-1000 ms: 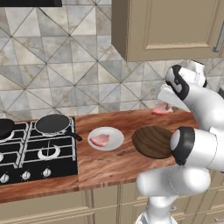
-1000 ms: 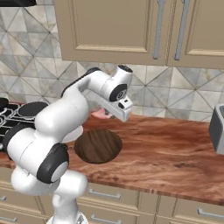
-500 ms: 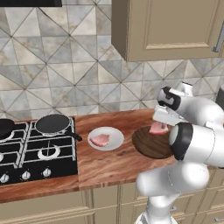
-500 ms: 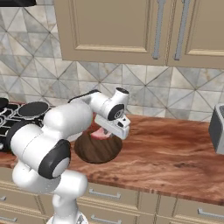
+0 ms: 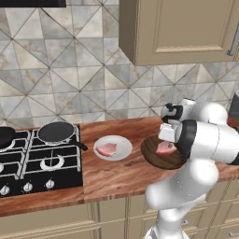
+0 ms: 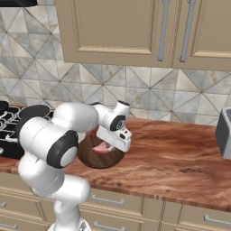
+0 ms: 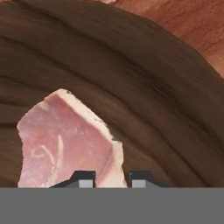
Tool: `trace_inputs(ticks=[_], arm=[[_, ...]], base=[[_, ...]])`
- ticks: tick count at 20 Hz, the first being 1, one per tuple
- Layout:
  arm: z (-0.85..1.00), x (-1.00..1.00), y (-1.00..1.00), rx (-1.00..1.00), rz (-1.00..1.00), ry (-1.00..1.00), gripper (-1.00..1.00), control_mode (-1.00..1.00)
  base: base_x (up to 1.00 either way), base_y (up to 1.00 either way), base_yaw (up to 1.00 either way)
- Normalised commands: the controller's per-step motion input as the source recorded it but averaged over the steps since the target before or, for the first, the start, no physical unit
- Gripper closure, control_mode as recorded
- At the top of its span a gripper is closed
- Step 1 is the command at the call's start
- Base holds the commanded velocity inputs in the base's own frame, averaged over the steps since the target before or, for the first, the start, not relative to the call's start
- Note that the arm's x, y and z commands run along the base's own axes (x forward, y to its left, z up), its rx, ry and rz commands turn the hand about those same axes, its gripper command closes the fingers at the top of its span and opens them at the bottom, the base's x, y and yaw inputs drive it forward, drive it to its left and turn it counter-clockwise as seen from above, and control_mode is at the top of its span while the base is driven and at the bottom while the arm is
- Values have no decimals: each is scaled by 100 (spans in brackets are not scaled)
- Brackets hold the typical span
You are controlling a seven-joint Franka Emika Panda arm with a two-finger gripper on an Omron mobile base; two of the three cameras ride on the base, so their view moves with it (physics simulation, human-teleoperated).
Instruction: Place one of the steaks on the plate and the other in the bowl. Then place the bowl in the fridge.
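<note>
Gripper: the gripper [image 7: 109,177] hangs low over the bowl [image 5: 161,156], jaws narrowly apart and pinched on the second steak [image 7: 65,140], whose edge runs right down between the two tips.

Second steak: it sits inside the bowl's rim in both base views, so this looks like the drop-off step, with the meat not yet let go.

First steak: the first steak [image 5: 107,149] lies flat on the plate [image 5: 123,142], so that half of the job looks done.

Handling: the raw meat is probably light, soft and a bit slick, so it should flop and sag rather than hold its shape; an edge pinch like this one seems fine. The bowl looks stiff and fairly light, and its rim is the obvious place to grab for the carry to the fridge.

Surroundings: plate and bowl sit near each other on the wooden counter [image 6: 180,153], with the stove [image 5: 39,161] further to the left.

Hard to tell: the arm's own elbow covers part of the bowl in both base views. Whether the steak already touches the bowl's floor can't be made out.
</note>
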Motion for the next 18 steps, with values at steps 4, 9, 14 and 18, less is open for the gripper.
trace_inputs(ticks=[4, 9, 14, 18], arm=[[-15, 2, 14, 0, 1, 8, 100, -100], [-23, 0, 5, 0, 1, 7, 100, -100], [-15, 0, 0, 0, 0, 4, 100, -100], [5, -19, 3, 0, 0, -5, -100, -100]], base=[[0, 0, 0], [0, 0, 0], [0, 0, 0], [0, 0, 0]])
